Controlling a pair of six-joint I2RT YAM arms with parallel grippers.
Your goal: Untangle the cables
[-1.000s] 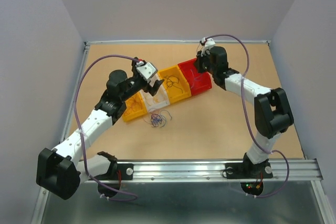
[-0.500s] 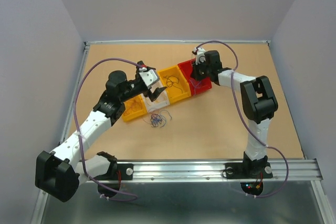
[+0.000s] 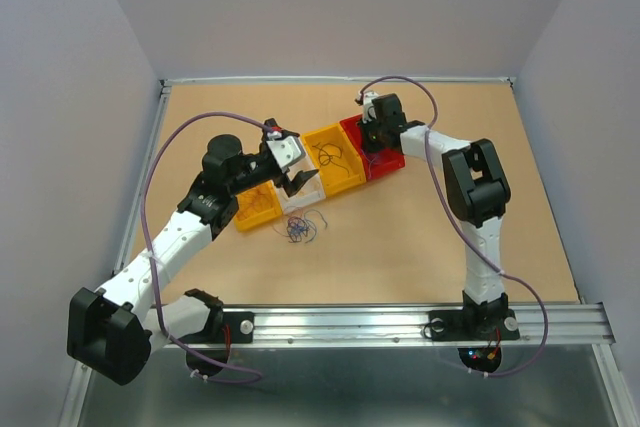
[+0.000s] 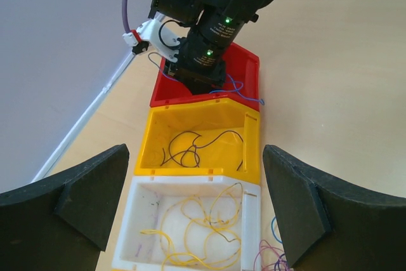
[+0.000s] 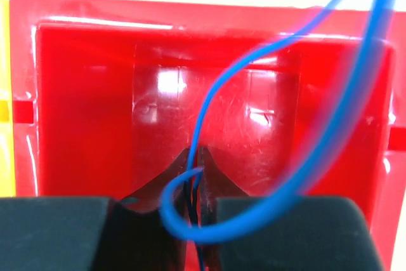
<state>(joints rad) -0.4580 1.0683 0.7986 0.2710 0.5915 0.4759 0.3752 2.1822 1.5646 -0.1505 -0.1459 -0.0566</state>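
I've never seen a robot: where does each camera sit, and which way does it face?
Top view: high behind the robot, looking down on the table; left arm and right arm show.
Left wrist: on the left arm, looking along the bins toward the red bin; the open left end effector frames the bottom.
Right wrist: looking down into that bin; the right end effector, closed on a blue wire, shows.
Both wrist views share the red bin and wire.

White-black arms (image 3: 170,237), lilac cables (image 3: 150,179), seemingly green LEDs (image 4: 226,20)

A blue cable (image 5: 209,103), pinched between the near-touching fingers (image 5: 63,236), loops up over the red bin (image 5: 82,106).
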